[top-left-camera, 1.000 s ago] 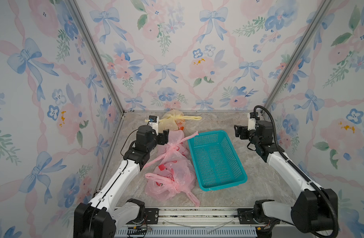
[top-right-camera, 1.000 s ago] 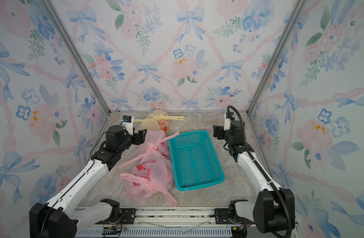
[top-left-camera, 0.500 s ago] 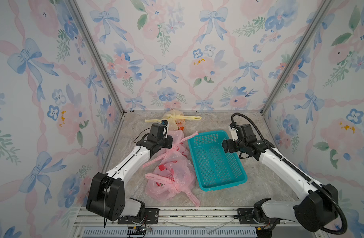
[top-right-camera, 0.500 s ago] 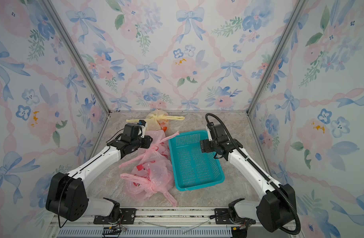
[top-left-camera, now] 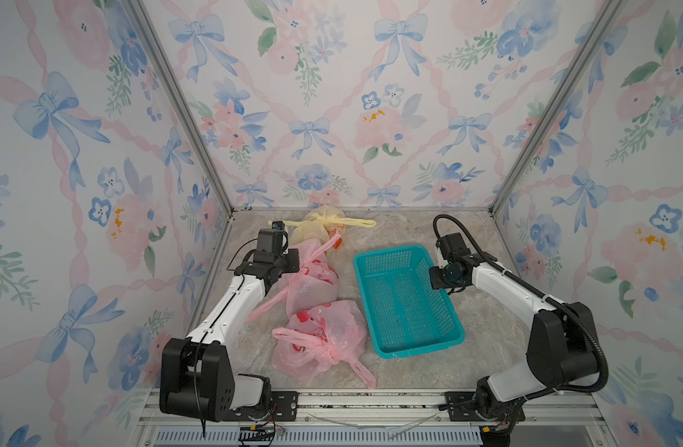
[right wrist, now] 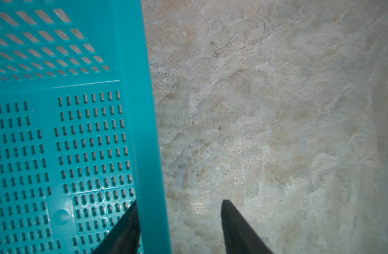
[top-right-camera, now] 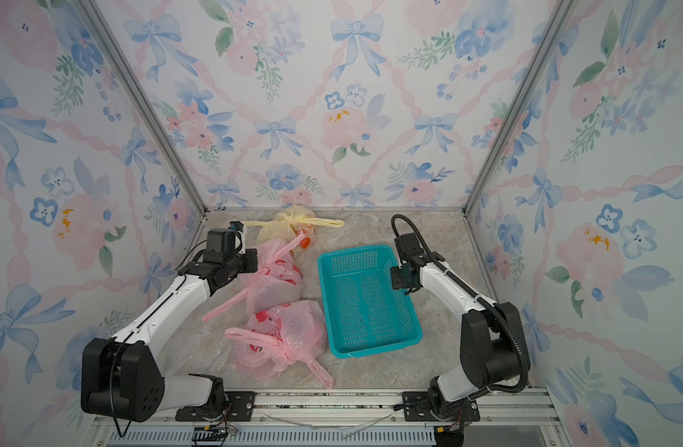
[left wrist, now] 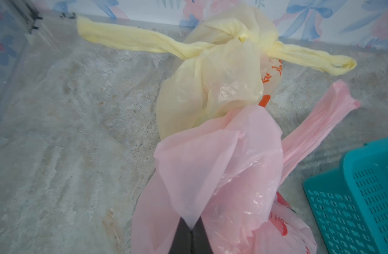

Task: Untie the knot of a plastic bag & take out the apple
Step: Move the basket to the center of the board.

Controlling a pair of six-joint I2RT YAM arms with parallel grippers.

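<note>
Shut tight, the fingers of the left gripper (left wrist: 191,231) — and pinched between them a thin fold of the pink bag (left wrist: 210,154), drawn to a point right at the fingertips. Rest of that bag bulging ahead of the gripper and to its right, with red print showing through the film. Straight ahead of the gripper, right behind the pink bag, a yellow bag (left wrist: 210,83) tied in a knot (left wrist: 243,38), two twisted handle ends sticking out to either side. Farther to the gripper's right, past one loose pink handle (left wrist: 320,123), a corner of the teal basket (left wrist: 353,198).

In both top views, the pinched pink bag lying on the marbled surface (top-left-camera: 402,228) between the left arm and the basket. Behind the gripper, toward the arm bases, a second pink bag (top-left-camera: 320,336), also tied shut, close against the first. No making out the apple through the plastic — only print and blurred shapes.

Parted, the fingers of the right gripper (right wrist: 179,204), pointing down astride the basket's long side: one finger inside the wall, the other outside over bare surface, the rim (right wrist: 144,132) passing between them. Rim close beside the inner finger, well clear of the outer; contact impossible to judge. Nothing clamped there.
</note>
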